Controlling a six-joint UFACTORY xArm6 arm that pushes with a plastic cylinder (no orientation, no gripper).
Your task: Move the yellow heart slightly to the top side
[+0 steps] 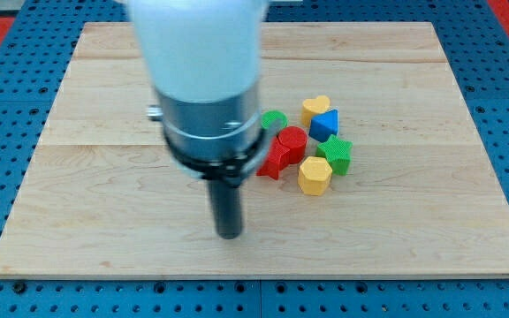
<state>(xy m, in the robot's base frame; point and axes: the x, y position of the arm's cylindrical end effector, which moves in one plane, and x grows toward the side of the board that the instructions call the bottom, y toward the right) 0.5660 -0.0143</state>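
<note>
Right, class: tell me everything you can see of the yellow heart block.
The yellow heart is a small, matte, plastic-looking block lying flat at the top of the cluster, lobes toward the view's top. The blue block sits right against its lower edge. My tip is well away, toward the view's bottom left.

board: pale wood, matt, grained | yellow heart: matt plastic | my tip: dark, matt

Yellow heart: small yellow block, heart outline only faintly readable from here.
Pose: lying flat on the counter.
Place: topmost of the block cluster, right of centre, touching the blue block just below it.
From my tip: well apart, up and right.
</note>
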